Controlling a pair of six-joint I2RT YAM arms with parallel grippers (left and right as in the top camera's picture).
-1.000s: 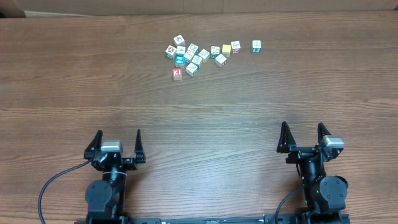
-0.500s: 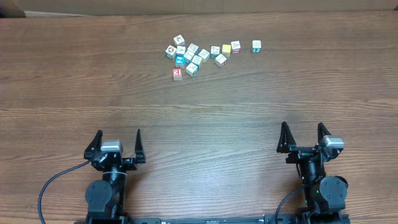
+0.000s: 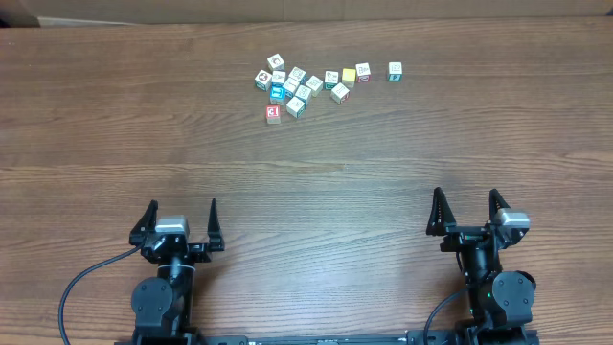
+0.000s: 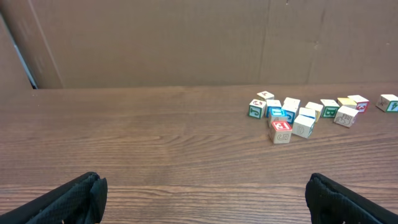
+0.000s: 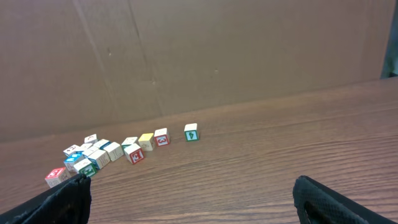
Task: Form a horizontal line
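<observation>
Several tiny picture cubes lie in an irregular cluster [image 3: 297, 86] at the far middle of the wooden table [image 3: 306, 182]. No straight horizontal line of cubes shows. A red-faced cube [image 3: 274, 113] lies nearest, a yellow cube [image 3: 348, 74] sits on the cluster's right side, and one white cube with a green picture [image 3: 395, 70] stands apart further right. The cluster [image 4: 292, 115] also shows in the left wrist view, and the cluster [image 5: 93, 155] and the lone cube [image 5: 191, 132] in the right wrist view. My left gripper [image 3: 182, 206] and right gripper [image 3: 465, 195] rest open and empty near the front edge, far from the cubes.
A brown cardboard wall [image 4: 186, 37] stands along the table's far edge, just behind the cubes. Bare wood stretches between the cubes and both grippers. A black cable [image 3: 81, 283] loops out from the left gripper.
</observation>
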